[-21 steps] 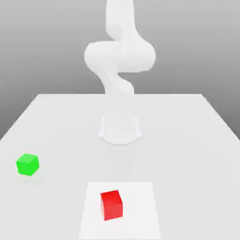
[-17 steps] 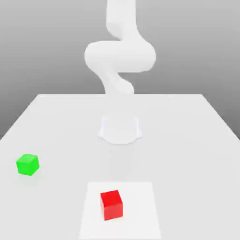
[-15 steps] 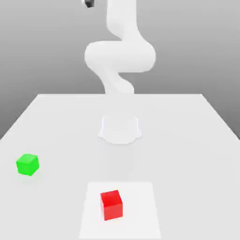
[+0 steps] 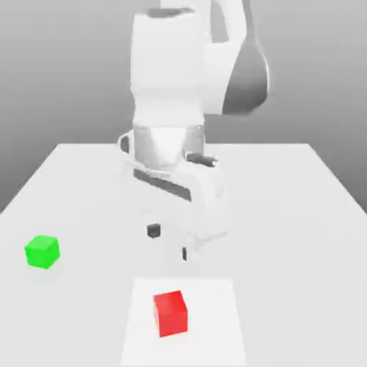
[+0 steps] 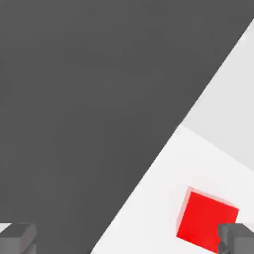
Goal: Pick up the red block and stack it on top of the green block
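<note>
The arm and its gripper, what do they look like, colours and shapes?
The arm is glossy white with thick rounded segments and a grey patch on one joint's side. The gripper has a blocky white body with a dark slot across its face, ending in two small dark grey, squared fingers.

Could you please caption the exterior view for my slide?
Open claw hangs above the table, behind the red block; green block sits apart.

Bright, even, shadowless simulator light on the white table [image 4: 301, 215]; slightly soft edges.
</note>
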